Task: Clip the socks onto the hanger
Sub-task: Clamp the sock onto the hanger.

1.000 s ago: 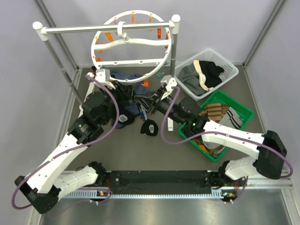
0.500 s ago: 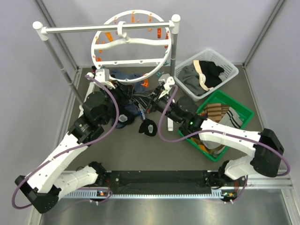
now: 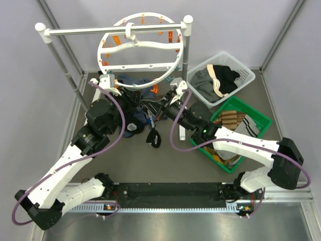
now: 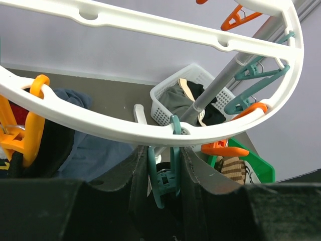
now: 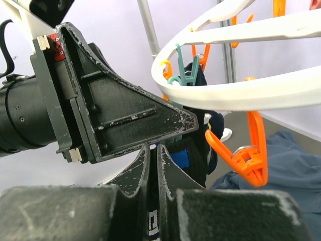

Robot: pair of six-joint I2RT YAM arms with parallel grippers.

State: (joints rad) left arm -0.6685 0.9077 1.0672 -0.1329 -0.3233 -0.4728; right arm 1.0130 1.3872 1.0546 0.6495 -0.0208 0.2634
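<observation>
The white ring hanger [image 3: 141, 50] hangs from the rack bar, with orange and teal clips along its rim [image 4: 100, 120]. My left gripper [image 4: 163, 150] is just under the near rim, jaws shut on a teal clip [image 4: 161, 175]. My right gripper [image 5: 153, 148] is right beside it, shut on a dark sock [image 5: 183, 158] with a blue patch and white lettering. The sock's lower end [image 3: 154, 136] dangles below the grippers in the top view. My left gripper [image 3: 134, 102] and right gripper [image 3: 161, 110] meet under the ring. More dark socks [image 3: 131, 125] hang from the ring's clips.
The straight white rack [image 3: 115, 30] with two posts carries the hanger. A blue-grey garment [image 3: 134, 81] lies under the ring. A white basket [image 3: 242, 70] and a green bin [image 3: 249, 109], both with clothes, stand at the right. An orange clip [image 5: 241, 155] hangs near my right fingers.
The right gripper has moved slightly left and up. The dangling sock end has swung a little left. The left arm has shifted slightly left.
</observation>
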